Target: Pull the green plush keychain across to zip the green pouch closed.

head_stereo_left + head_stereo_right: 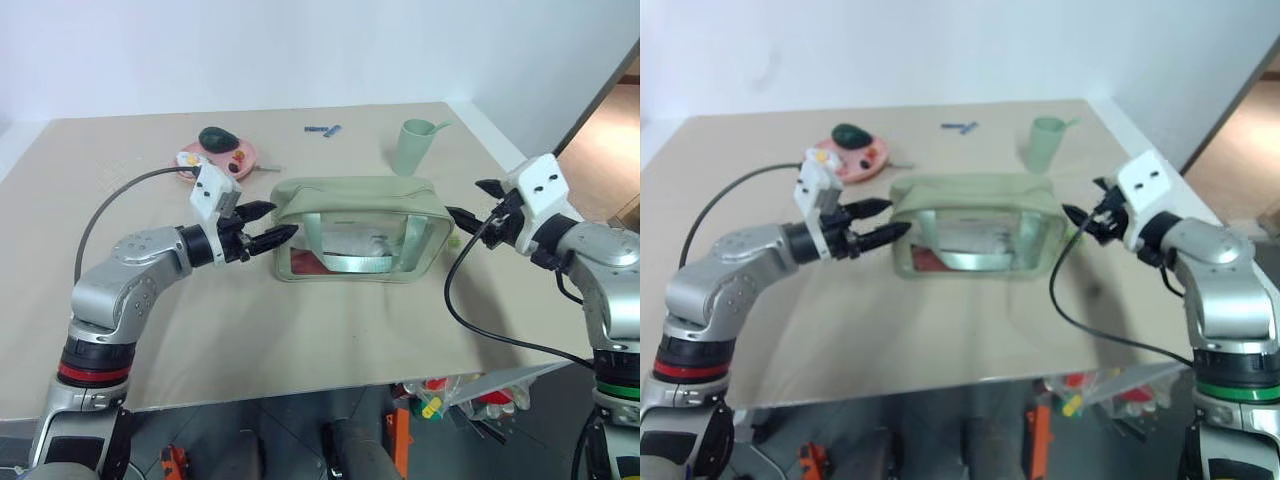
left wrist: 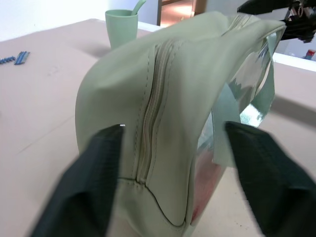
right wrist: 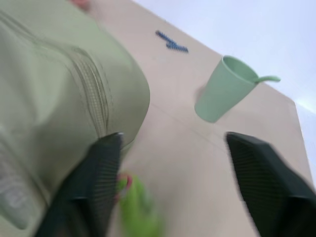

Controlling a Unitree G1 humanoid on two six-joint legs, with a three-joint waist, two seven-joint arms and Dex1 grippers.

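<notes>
The green pouch [image 1: 355, 228] stands on the table's middle, its top zipper [image 2: 150, 123] running along the ridge. My left gripper [image 1: 268, 223] is open at the pouch's left end, and its fingers [image 2: 94, 182] are spread on either side of that end. My right gripper [image 1: 476, 202] hovers open just off the pouch's right end with nothing between its fingers [image 3: 94, 182]. The green plush keychain [image 3: 136, 210] shows as a blurred lime-green shape with a bit of red, hanging by the pouch's right end beside one finger.
A pale green cup [image 1: 415, 146] with a spoon stands behind the pouch on the right. A pink plate [image 1: 225, 158] with a dark green lump lies at the back left, and small blue pieces [image 1: 323, 130] lie further back. The table's edge [image 1: 300, 395] is near.
</notes>
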